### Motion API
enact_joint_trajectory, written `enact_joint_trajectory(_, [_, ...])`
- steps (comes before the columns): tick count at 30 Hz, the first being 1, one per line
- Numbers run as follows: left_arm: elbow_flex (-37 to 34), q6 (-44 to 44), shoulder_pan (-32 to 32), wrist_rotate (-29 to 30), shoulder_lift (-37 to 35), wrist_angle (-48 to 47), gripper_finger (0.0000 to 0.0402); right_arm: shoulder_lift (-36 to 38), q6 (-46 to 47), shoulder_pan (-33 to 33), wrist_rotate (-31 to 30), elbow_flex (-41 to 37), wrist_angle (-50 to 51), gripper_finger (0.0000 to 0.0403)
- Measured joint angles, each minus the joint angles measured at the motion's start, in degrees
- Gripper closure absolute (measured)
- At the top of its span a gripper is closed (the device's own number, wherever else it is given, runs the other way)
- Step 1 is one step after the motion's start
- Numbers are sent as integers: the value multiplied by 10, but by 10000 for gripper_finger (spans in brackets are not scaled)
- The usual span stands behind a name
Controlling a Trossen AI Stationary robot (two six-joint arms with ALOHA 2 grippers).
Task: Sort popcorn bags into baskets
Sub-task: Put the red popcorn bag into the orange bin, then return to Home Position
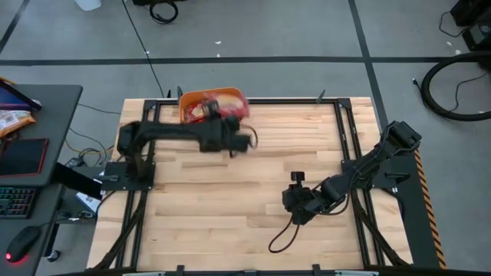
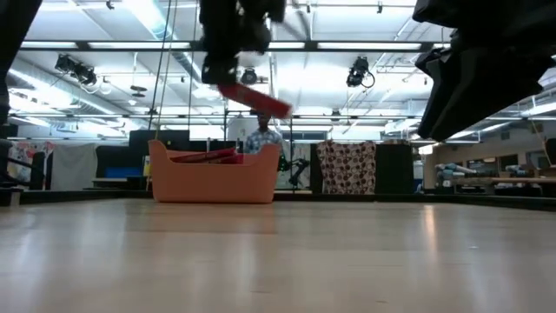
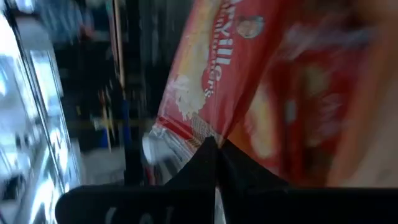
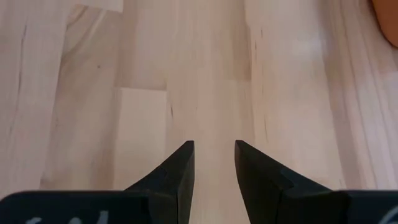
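Holding a popcorn bag (image 2: 257,97) pinched in shut fingers, left gripper (image 3: 216,149) is up in the air just beside the orange basket (image 2: 214,183), w/ more red bags (image 2: 208,156) inside. Right gripper (image 4: 214,163) idles well away from basket, fingers slightly apart, nothing between.

Both arms are built of dark, near-black segments joined by chunky rounded housings. The left arm's black two-fingered claw (image 3: 216,163) has fingers that taper to narrow wedge tips above a broad, flat dark body carrying faint pale lettering. The right arm's matching black claw (image 4: 214,163) has two blunt, angular fingers with flat inner faces, and pale markings along its lower body. A thin black cable (image 1: 285,234) loops out from the right arm's wrist.
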State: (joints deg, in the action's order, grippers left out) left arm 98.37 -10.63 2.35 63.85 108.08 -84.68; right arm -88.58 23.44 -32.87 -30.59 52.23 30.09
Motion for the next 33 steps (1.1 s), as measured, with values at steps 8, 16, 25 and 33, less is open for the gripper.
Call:
enact_joint_trajectory(8, [-191, 90, 164, -64, -83, 180, 396, 0, 0, -13, -19, 0, 7, 282])
enact_joint_trajectory(16, [-272, 186, 226, -143, -101, 347, 344, 0, 4, -13, -24, 0, 9, 282])
enact_joint_trajectory(25, [-264, 188, 200, -215, -130, 303, 265, 0, 30, -12, -24, 0, 34, 282])
enact_joint_trajectory(33, [-266, 222, 190, -201, -197, 380, 281, 0, 2, -11, -24, 0, -4, 282])
